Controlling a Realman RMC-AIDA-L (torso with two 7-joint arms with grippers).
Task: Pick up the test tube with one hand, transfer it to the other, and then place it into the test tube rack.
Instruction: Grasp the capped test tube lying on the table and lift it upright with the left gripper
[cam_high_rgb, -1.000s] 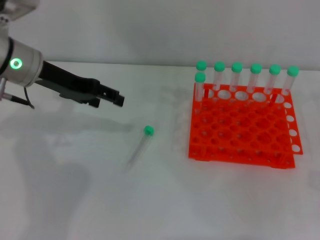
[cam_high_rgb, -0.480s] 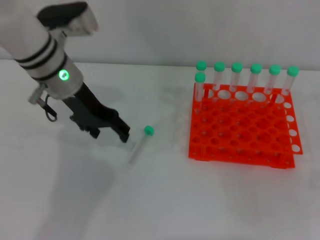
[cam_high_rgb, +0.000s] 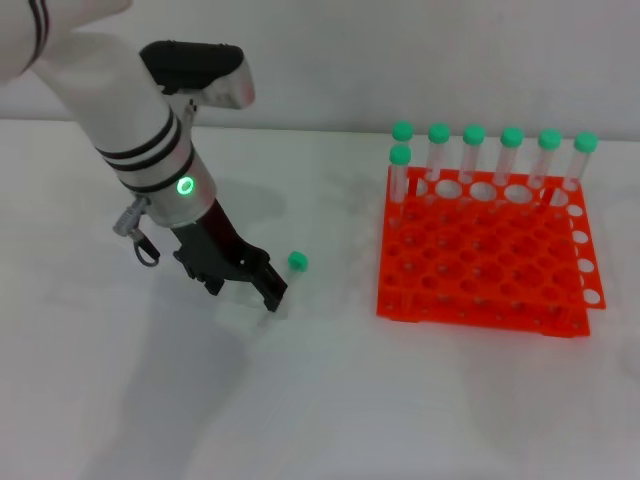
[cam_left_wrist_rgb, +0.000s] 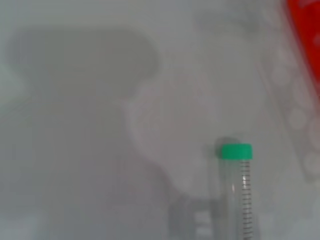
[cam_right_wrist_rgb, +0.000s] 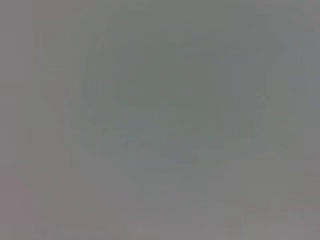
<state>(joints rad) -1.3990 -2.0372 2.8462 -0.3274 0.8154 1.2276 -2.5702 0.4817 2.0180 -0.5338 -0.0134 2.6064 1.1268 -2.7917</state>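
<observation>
one tube lies flat on the white surface, its green cap toward the rack. the left end effector is lowered over the tube's clear lower end; it does not grip it yet. seven capped tubes stand upright in the rack: six along its back row, one in front at the left corner.
</observation>
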